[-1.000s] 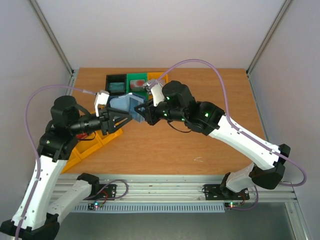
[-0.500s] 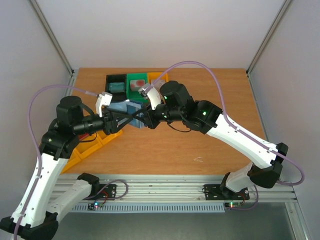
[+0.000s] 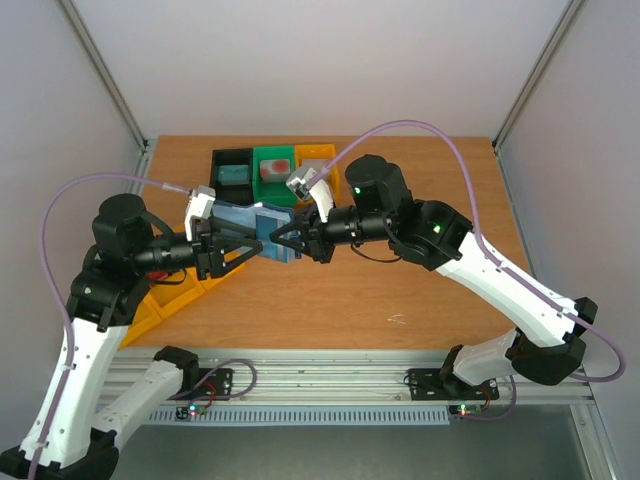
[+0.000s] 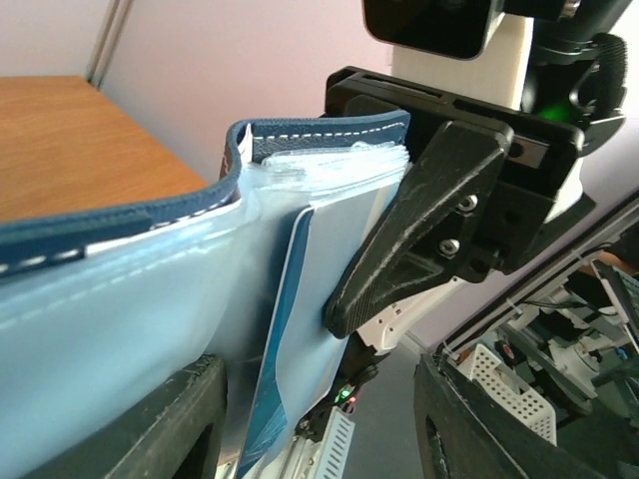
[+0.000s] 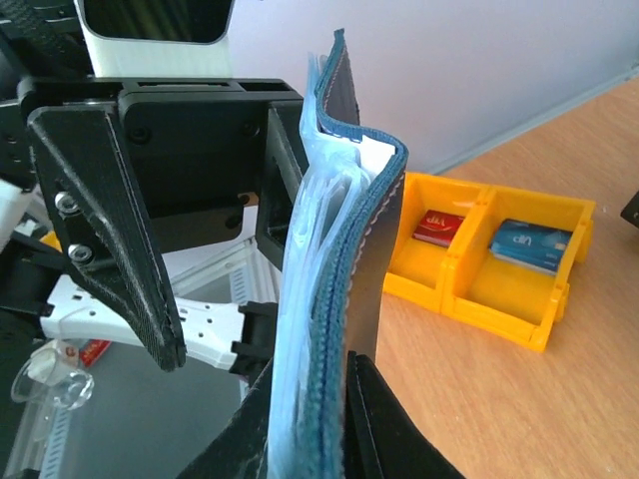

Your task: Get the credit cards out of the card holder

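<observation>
Two arms meet above the middle of the orange-brown wooden surface and carry the card holder in the air between them, clear of the wood. The right gripper reaches in from 3 o'clock, its fingers clamped together on the holder's blue-grey cover. The left gripper comes from 9 o'clock with its fingers apart, straddling the shiny pocket pages without pinching anything that shows. One pale card with a dark blue edge stands proud of the pages between them. The step in hand looks like lining up on that card. The next move would call for closing on the card alone, not on the plastic page beside it, then drawing it straight out while the right arm holds firm. A red card and a blue card lie in adjoining compartments of the yellow bin at 8 o'clock, so the task seems partly done. Black, green and orange bins sit in a row at 12 o'clock. Plain pale walls with metal posts close in the surface, and an aluminium rail runs along the edge at 6 o'clock.
</observation>
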Action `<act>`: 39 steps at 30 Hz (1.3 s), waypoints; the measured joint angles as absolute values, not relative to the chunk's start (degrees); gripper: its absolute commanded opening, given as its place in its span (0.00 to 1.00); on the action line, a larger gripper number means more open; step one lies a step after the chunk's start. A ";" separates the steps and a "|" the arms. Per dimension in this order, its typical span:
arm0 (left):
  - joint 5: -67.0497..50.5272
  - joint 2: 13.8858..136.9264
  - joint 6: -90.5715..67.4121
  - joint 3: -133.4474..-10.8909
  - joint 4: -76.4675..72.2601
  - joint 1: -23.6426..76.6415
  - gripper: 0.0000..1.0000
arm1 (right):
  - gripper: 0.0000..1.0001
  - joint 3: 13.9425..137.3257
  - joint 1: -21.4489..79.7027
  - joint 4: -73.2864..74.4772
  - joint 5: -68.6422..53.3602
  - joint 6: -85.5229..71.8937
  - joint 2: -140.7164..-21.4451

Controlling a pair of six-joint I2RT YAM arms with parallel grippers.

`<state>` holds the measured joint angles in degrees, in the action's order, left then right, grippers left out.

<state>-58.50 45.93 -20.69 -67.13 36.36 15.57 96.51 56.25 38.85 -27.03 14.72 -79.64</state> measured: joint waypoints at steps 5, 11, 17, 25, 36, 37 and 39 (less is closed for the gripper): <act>-60.71 45.67 -22.35 -67.77 34.89 14.44 0.49 | 0.01 96.51 56.18 37.58 -28.42 15.42 -79.15; -61.73 45.65 -22.39 -67.92 34.39 14.15 0.39 | 0.01 96.51 56.18 37.19 -29.43 15.49 -78.89; -61.41 45.60 -22.55 -67.02 32.21 14.63 0.05 | 0.01 96.57 56.01 36.12 -30.28 14.63 -79.02; -61.34 43.86 -23.24 -65.69 28.93 14.50 0.00 | 0.12 96.84 55.77 35.75 -31.31 13.82 -78.89; -62.41 40.86 -27.73 -62.94 24.16 13.54 0.00 | 0.33 89.97 55.79 30.63 -36.82 14.63 -75.13; -62.76 40.73 -28.56 -62.24 23.14 13.34 0.00 | 0.33 89.62 55.68 30.61 -37.01 14.68 -74.85; -63.33 40.51 -30.20 -61.21 21.08 12.91 0.00 | 0.32 89.06 55.31 30.61 -37.54 14.74 -74.37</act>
